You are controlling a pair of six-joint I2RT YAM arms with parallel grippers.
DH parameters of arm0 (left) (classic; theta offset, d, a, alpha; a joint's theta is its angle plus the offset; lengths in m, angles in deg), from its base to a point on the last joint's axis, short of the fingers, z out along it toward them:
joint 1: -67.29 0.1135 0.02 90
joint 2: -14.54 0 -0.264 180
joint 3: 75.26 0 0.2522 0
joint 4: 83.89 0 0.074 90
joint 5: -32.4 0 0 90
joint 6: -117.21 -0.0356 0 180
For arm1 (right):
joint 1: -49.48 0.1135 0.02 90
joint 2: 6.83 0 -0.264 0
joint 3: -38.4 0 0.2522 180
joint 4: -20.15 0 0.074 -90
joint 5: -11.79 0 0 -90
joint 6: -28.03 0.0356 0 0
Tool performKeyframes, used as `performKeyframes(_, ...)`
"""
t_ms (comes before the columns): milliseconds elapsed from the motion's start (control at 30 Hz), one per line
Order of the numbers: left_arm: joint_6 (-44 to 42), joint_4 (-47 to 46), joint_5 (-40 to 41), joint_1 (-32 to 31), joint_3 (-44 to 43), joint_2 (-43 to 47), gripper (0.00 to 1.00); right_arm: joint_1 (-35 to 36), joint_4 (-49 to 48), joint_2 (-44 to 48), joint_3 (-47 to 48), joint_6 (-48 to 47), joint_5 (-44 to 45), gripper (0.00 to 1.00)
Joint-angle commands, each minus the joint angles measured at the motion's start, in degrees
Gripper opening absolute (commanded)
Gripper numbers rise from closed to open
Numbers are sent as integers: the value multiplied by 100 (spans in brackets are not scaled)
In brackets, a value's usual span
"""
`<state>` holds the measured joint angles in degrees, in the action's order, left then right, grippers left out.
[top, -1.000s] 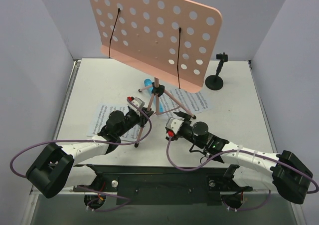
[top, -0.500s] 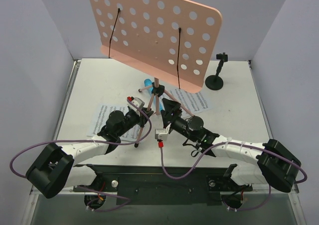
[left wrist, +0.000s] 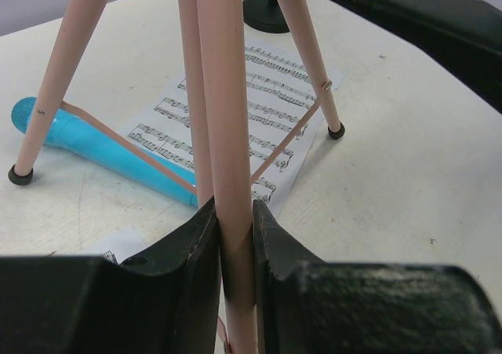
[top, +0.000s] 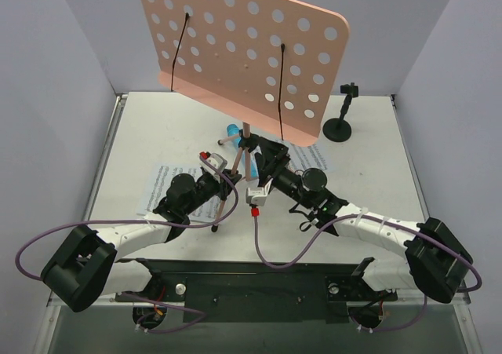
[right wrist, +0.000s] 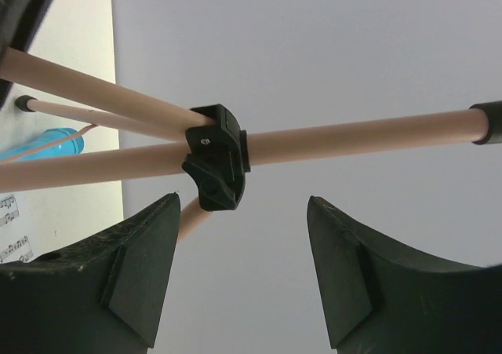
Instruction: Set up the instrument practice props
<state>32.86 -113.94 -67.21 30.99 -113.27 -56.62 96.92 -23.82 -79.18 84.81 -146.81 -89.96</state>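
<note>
"Props first. Where was the music stand point(top: 243, 75)?"

"Upright on its tripod near the middle of the table point(top: 369, 189), with the pink perforated desk tilted high above the legs."

"And the left gripper point(left wrist: 235, 244)?"

"Narrowed onto the stand's near leg point(left wrist: 227, 134). A black finger point(left wrist: 196, 260) pressed against each side of the pink tube."

"The right gripper point(right wrist: 241, 203)?"

"Its jaws stood well apart and held nothing. The black hub point(right wrist: 216, 166), where the legs met the centre pole, sat just ahead of the gap, and I saw no contact."

"The microphone point(left wrist: 102, 154)?"

"Blue, lying flat on the table under the tripod, close to a far leg's foot. A thin pink brace crossed in front of it."

"The sheet music?"

"The right-hand page point(top: 310, 159) lay flat beneath the far side of the tripod, one foot resting at its edge. The left-hand page point(top: 159, 185) lay flat left of the tripod."

"The mic stand point(top: 339, 129)?"

"Upright on its round base at the far right of the table, well apart from the tripod."
</note>
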Motion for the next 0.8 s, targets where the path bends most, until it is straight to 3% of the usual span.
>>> performKeyframes(0, -257, -312, -279, 43, -133, 14, 0, -191, -352, -182, 321, 204, -398, 59)
performKeyframes(267, -240, -330, -314, 79, -124, 5, 0, -200, -458, -481, 331, 275, -451, 52)
performKeyframes(567, -240, -321, -314, 87, -106, 14, 0, -200, -528, -648, 295, 398, -381, 33)
performKeyframes(767, -231, -321, -331, 87, -106, 5, 0, -174, -643, -753, 321, 521, -442, 39)
